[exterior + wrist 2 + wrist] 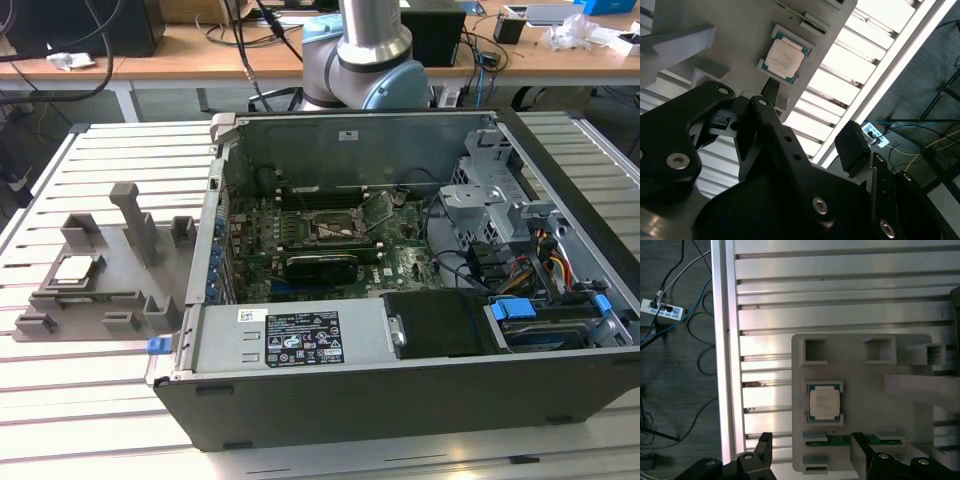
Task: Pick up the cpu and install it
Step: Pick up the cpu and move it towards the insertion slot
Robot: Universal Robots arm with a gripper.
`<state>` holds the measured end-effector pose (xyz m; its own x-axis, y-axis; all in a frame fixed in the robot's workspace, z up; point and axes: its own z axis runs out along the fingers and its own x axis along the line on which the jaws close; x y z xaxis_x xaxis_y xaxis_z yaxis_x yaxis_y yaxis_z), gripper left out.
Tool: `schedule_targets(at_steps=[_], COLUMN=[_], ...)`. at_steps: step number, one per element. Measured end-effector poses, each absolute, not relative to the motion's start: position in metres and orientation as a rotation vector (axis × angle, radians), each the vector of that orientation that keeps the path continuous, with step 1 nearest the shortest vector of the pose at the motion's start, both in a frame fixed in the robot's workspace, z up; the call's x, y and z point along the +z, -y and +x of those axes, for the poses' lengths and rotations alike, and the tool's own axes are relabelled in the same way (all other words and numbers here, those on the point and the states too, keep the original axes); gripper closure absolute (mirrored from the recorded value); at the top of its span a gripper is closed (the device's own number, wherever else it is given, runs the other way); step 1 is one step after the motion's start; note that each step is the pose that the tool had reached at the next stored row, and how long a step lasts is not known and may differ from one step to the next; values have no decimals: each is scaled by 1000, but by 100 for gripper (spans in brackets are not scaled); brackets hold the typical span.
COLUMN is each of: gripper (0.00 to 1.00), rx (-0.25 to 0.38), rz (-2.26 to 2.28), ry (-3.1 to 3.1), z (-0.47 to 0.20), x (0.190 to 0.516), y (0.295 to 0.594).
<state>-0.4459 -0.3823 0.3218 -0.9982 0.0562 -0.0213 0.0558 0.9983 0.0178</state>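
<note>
Slatted metal tabletop (80, 400) is carrying an open computer case (400, 400), with wooden desks and cables lying behind. My arm (370, 50) is standing behind the case's rear wall.

Claw (810, 440): the black fingers (764, 447) are standing wide apart, gripping nothing and touching nothing. Both wrist views are showing them clear of the grey holder (860, 390) beneath.

The cpu (824, 402) is lying flat, silver top up, in a shallow framed seat on that holder. In the exterior view the holder (140, 240) is sitting on the tabletop just beside the case, on the exterior view's left, cpu (75, 268) near its outer edge.

The exterior view is giving me the motherboard and its socket (325, 228) inside the case. The first wrist view is adding a green board strip (840, 440) slotted near the cpu, plus a power strip (662, 310) on the floor.
</note>
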Motion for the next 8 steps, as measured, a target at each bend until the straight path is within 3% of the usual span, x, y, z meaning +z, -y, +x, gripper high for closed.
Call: schedule_targets(at_steps=[8], gripper=[28], rx=[27], rz=[87], ry=[-3118], z=[-446], x=[312], y=[382])
